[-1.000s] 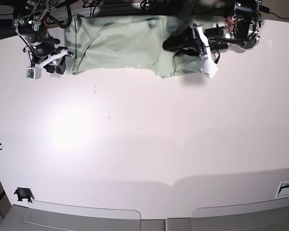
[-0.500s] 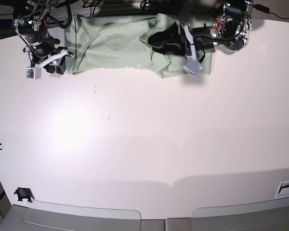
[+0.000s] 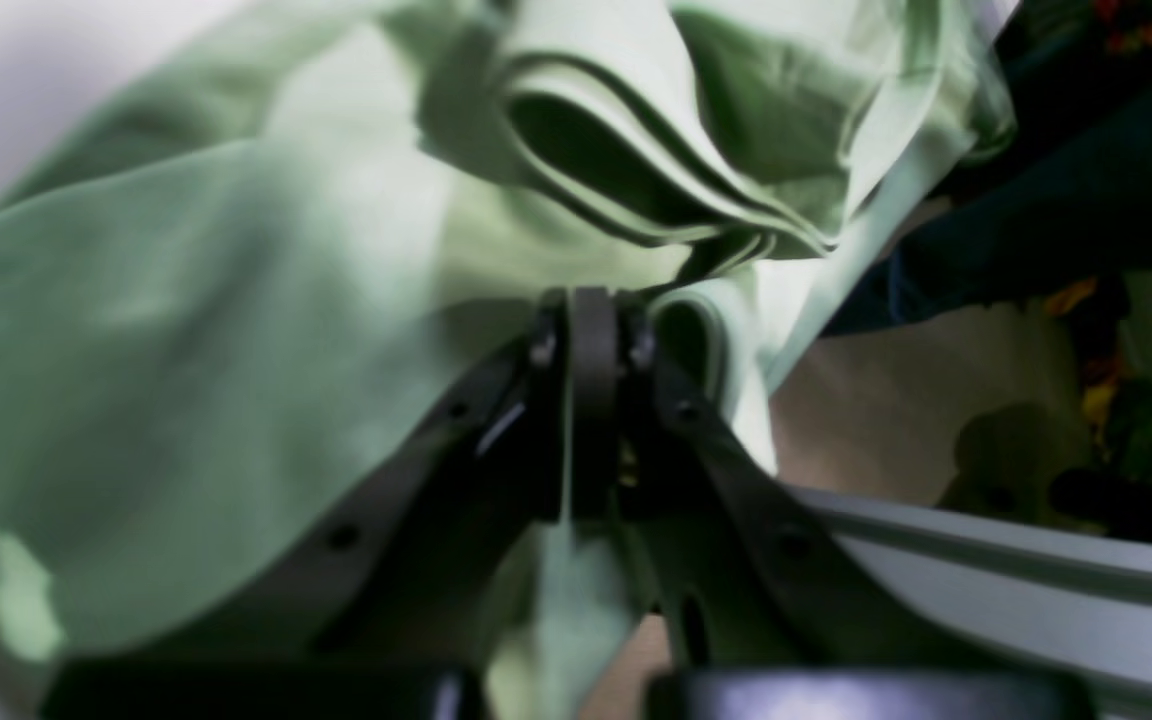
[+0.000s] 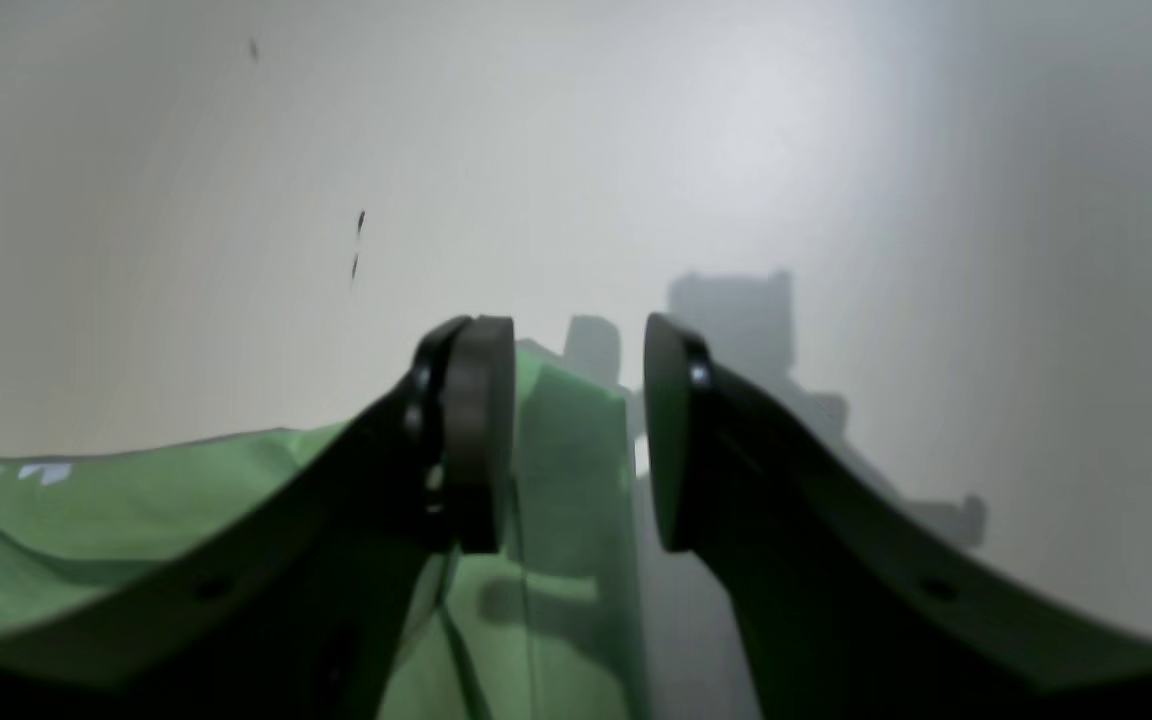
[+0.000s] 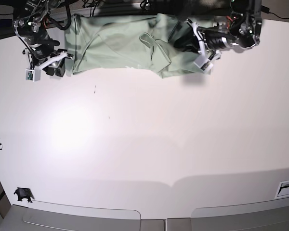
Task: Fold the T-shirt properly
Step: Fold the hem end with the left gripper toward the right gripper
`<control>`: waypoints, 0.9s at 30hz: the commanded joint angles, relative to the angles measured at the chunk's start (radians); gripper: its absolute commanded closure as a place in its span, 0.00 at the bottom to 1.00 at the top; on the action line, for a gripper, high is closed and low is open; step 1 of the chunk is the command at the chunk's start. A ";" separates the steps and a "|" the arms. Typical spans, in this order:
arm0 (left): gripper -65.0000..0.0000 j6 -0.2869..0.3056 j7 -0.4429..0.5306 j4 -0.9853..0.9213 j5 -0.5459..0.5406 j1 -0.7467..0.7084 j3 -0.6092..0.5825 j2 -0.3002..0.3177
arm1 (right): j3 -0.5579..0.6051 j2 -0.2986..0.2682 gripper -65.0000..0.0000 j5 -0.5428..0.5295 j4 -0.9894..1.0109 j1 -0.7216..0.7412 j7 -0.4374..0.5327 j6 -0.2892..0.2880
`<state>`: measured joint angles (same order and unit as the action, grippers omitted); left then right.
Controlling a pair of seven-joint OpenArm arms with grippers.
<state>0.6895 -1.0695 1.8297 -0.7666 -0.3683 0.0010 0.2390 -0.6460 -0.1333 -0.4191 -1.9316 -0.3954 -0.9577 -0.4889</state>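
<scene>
The T-shirt point(image 5: 130, 45) lies bunched along the far edge of the table point(image 5: 149, 139). Your left gripper point(image 3: 591, 330) is closed on nothing beside a gathered fold; several layers may be pinched in a grasp there, so lifting could drag the whole bunch. Your right gripper point(image 4: 576, 430) stands parted over a corner, holding nothing. Only the left wrist view shows the stacked layers; the base view shows the overall spread

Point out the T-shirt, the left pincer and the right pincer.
T-shirt point(image 5: 120, 48), base view, flat middle of the fabric.
Left pincer point(image 3: 591, 400), left wrist view, between the closed tips.
Right pincer point(image 4: 576, 440), right wrist view, gap between the tips.
</scene>
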 commanded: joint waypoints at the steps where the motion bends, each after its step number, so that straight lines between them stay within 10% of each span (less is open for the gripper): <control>1: 1.00 0.005 0.025 0.016 0.004 0.002 -0.021 0.003 | -0.005 -0.013 0.68 -0.011 -0.015 0.006 0.023 0.000; 14: 1.00 -0.059 0.101 0.016 0.023 0.026 -0.324 -0.023 | -0.005 -0.013 0.68 -0.011 -0.015 0.013 0.023 0.000; 27: 1.00 -0.053 0.034 0.138 0.048 0.049 -0.096 0.039 | -0.005 -0.013 0.68 -0.010 -0.015 0.013 0.019 0.000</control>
<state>0.6319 -1.0546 1.9522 -0.6945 -0.3218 -0.0933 0.2764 -0.6460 -0.1333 -0.4191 -1.9316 -0.3851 -0.9615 -0.4889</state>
